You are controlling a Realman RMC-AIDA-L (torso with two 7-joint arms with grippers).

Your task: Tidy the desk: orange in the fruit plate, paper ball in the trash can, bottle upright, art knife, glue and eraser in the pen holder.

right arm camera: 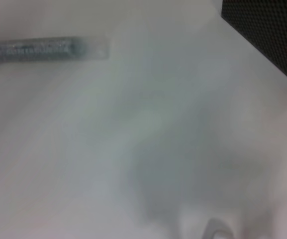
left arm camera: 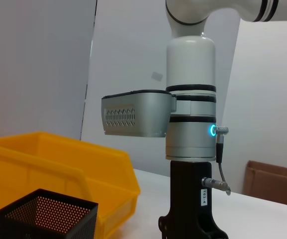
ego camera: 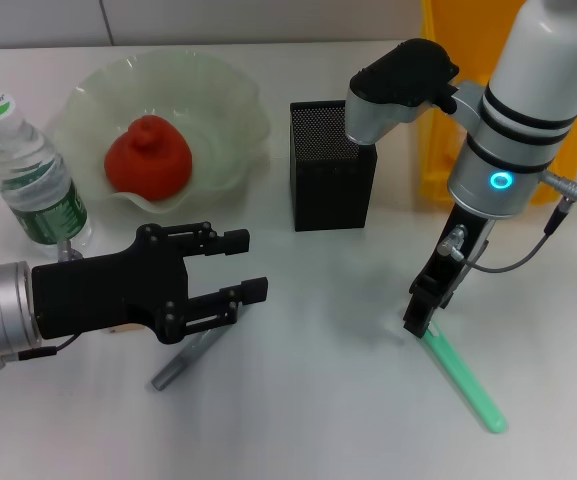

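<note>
My left gripper (ego camera: 240,265) hovers open and empty just above the grey art knife (ego camera: 181,362), which lies flat on the table (ego camera: 308,420) and also shows as the art knife (right arm camera: 34,50). My right gripper (ego camera: 420,318) points down at the upper end of a light green stick (ego camera: 463,378) lying on the table. The orange (ego camera: 148,158) sits in the fruit plate (ego camera: 223,95). The bottle (ego camera: 30,170) stands upright at the far left. Behind the black pen holder (ego camera: 333,165) stands the yellow trash can (ego camera: 458,110). Paper ball and eraser are out of view.
The left wrist view shows the right arm (left arm camera: 190,124) upright, with the trash can (left arm camera: 58,169) and the pen holder (left arm camera: 44,219) beside it. A corner of the pen holder (right arm camera: 270,40) shows in the right wrist view.
</note>
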